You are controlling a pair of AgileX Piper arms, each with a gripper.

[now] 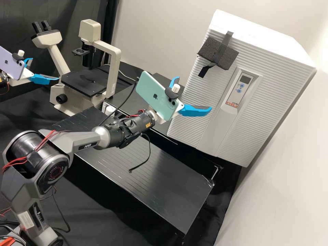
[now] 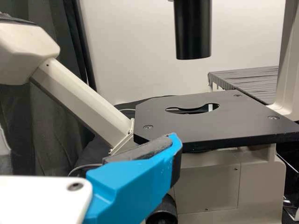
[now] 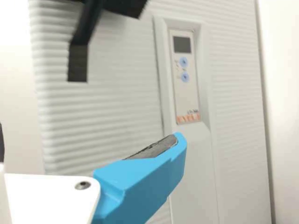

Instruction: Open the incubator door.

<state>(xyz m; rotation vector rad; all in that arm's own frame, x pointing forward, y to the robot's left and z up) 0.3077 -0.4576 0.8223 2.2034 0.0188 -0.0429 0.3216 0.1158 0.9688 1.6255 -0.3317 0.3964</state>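
A pale wall (image 1: 153, 34) backs the shut white incubator (image 1: 266, 99); the black bench (image 1: 171, 191) spreads before it. Right gripper (image 1: 194, 93): near the incubator's front, jaws apart. Left gripper (image 1: 45, 69): well apart from the incubator, jaws spread too.

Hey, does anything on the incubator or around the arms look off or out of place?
Mildly, yes. A dark foam pad is strapped to the incubator's ribbed front, one strap end dangling; it looks improvised, perhaps a makeshift handle. A loose black cable hangs from the right arm. I see no spill.
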